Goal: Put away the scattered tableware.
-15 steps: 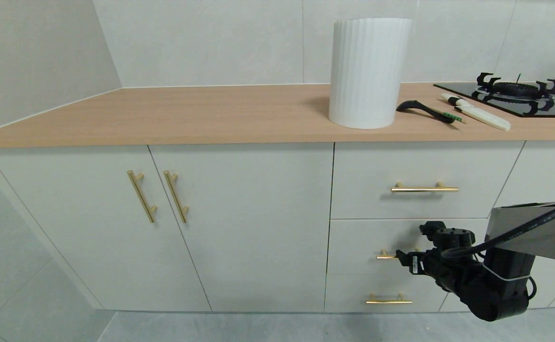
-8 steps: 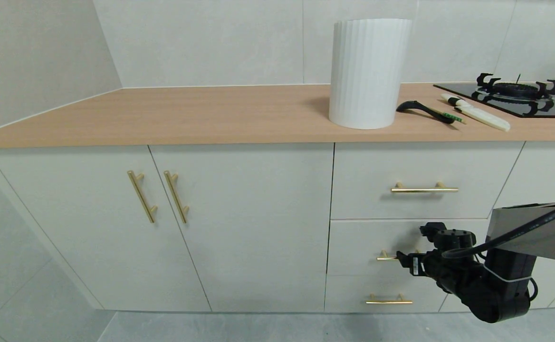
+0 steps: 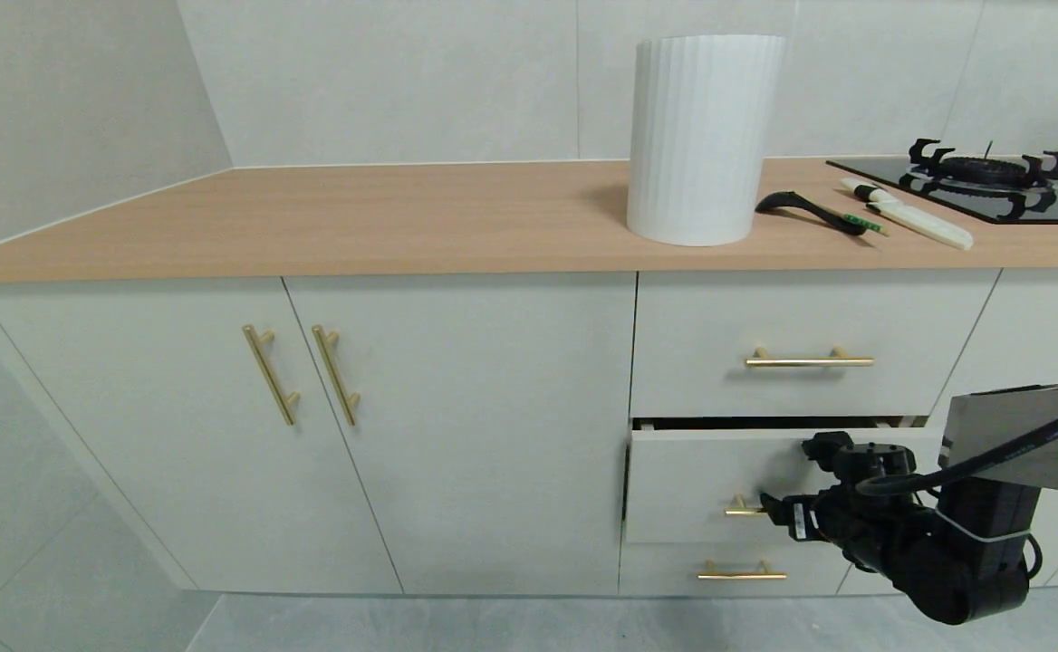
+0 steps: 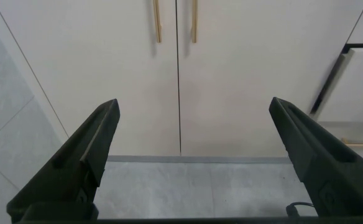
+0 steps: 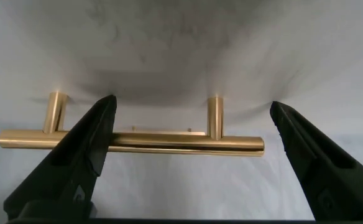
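On the wooden counter (image 3: pixel 402 217) lie a black ladle (image 3: pixel 810 210), a green-handled utensil (image 3: pixel 864 223) and a white knife (image 3: pixel 917 224), to the right of a tall white ribbed container (image 3: pixel 703 136). Below them the middle drawer (image 3: pixel 692 480) stands pulled out a little, with a dark gap along its top. My right gripper (image 3: pixel 769 507) is at that drawer's gold handle (image 3: pixel 742 512). In the right wrist view the handle bar (image 5: pixel 169 143) runs across between the wide-spread fingers of the right gripper (image 5: pixel 192 104). My left gripper (image 4: pixel 193 102) is open, low in front of the double cabinet doors (image 4: pixel 231 81).
A black gas hob (image 3: pixel 991 186) sits at the counter's right end. The top drawer (image 3: pixel 810 344) and bottom drawer (image 3: pixel 737 570) are closed. The double doors (image 3: pixel 312 426) with gold handles are closed. Grey tiled floor (image 3: pixel 402 625) lies in front.
The middle drawer has slid out a little, opening a dark gap at its top. My right gripper has drawn back with the handle.
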